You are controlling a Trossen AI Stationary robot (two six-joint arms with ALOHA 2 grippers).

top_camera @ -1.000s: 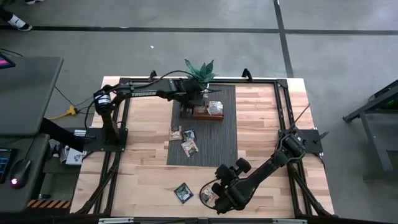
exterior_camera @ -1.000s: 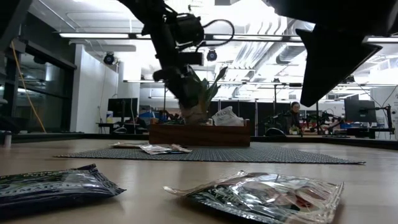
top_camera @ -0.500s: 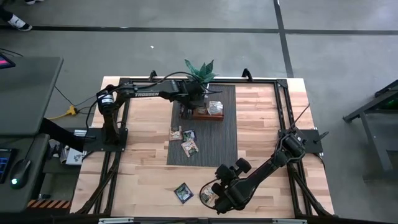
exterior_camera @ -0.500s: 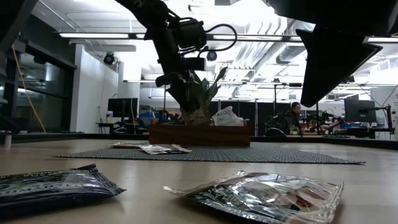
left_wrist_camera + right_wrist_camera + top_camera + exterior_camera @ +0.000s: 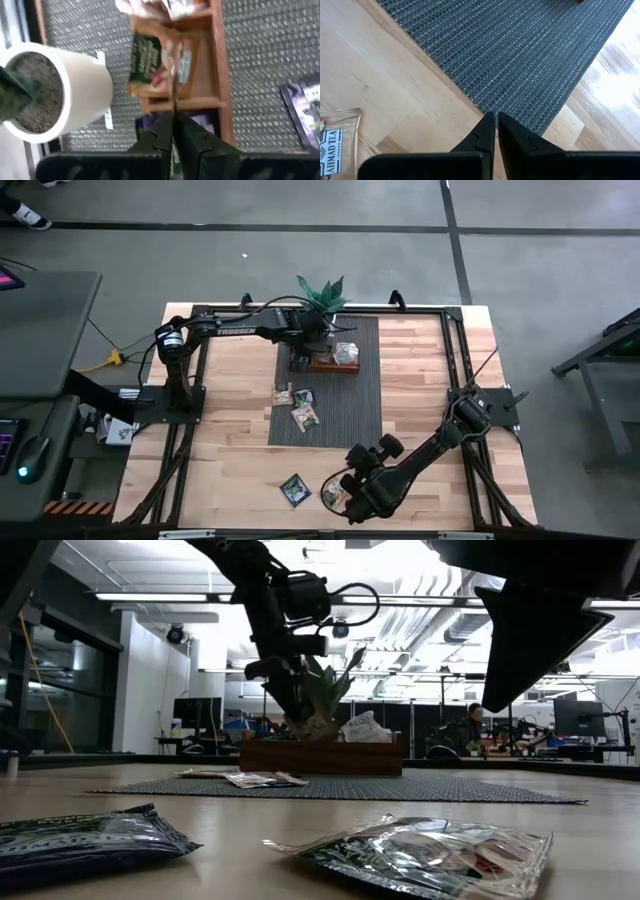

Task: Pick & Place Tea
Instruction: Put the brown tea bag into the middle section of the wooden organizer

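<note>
I am a two-armed robot at a wooden counter (image 5: 230, 450), sorting tea sachets into a brown wooden tray (image 5: 322, 364) that sits on a dark woven mat (image 5: 350, 410) beside a potted plant (image 5: 322, 293).

The job looks partly done. My left wrist view shows at least one sachet (image 5: 146, 59), dark green with a picture on it, lying in a tray compartment, and more packets (image 5: 346, 353) stand in the compartment at the tray's far end. Still to be moved, by my judgement: a small cluster of three sachets (image 5: 298, 406) on the mat's edge, just in front of the tray, a dark sachet (image 5: 295, 489) on the bare wood near the front edge, and a silvery one (image 5: 420, 852) just beside it, under my right arm.

My left tool (image 5: 173, 131) hangs over the tray, its fingers pressed nearly together. A thin edge shows between the tips, but I cannot tell whether that is a sachet in my grip or part of the tray below.

My right tool (image 5: 495, 131) waits at the front of the counter, fingers together and empty, above the mat's corner.

The sachets are small flat squares of crinkled foil, light and thin; the front ones lie slightly puffed, with raised sealed edges.
</note>
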